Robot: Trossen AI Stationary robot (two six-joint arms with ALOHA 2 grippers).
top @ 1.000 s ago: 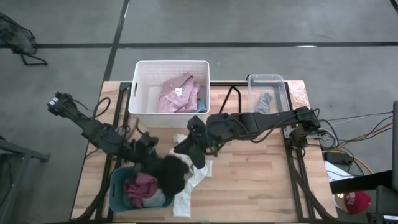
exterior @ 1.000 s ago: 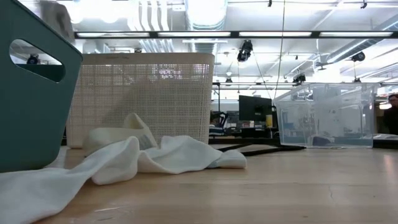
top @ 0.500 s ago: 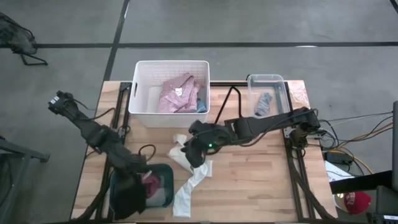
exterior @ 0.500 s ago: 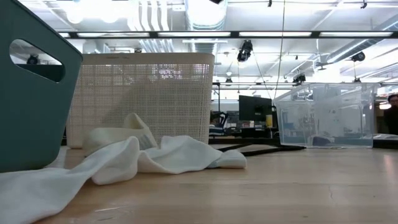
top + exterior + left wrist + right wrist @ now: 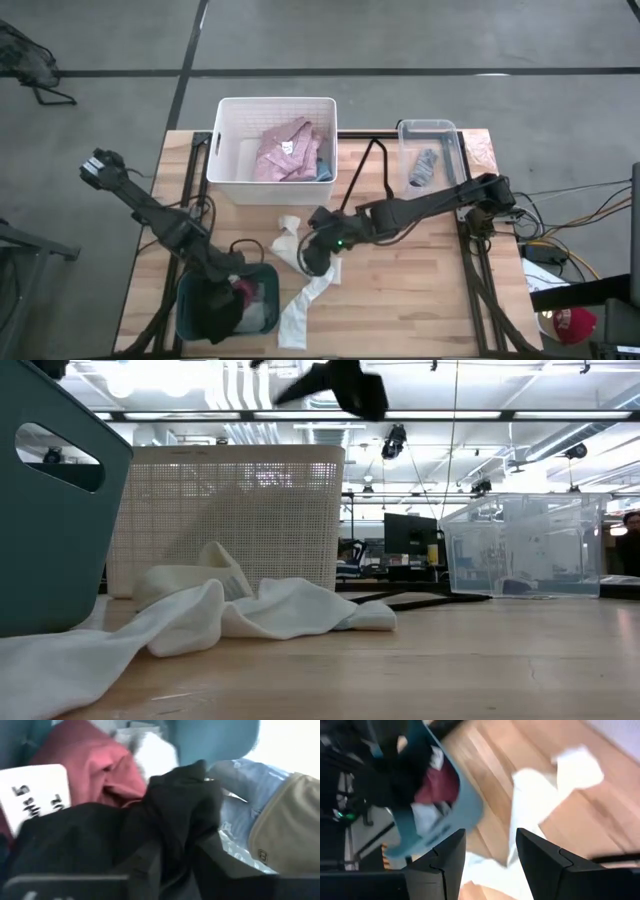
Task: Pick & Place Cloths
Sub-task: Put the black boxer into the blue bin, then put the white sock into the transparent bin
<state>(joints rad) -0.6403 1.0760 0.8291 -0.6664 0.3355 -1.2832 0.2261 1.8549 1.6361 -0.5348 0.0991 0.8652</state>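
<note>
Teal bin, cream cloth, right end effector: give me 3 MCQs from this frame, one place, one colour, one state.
1. Where is the black piece?
A. in the teal bin
B. in the white basket
C. on the floor

2. What colour is the cloth lying on the table?
A. maroon
B. cream
C. blue

3. The right end effector is:
A. open above the cream cloth
B. shut on the hanger
C. inside the clear bin

Answers: 1 A, the high view shows it in the teal bin, held by the left end effector. 2 B, pale against the wood. 3 A, its wrist view shows spread fingers with nothing between them.
</note>
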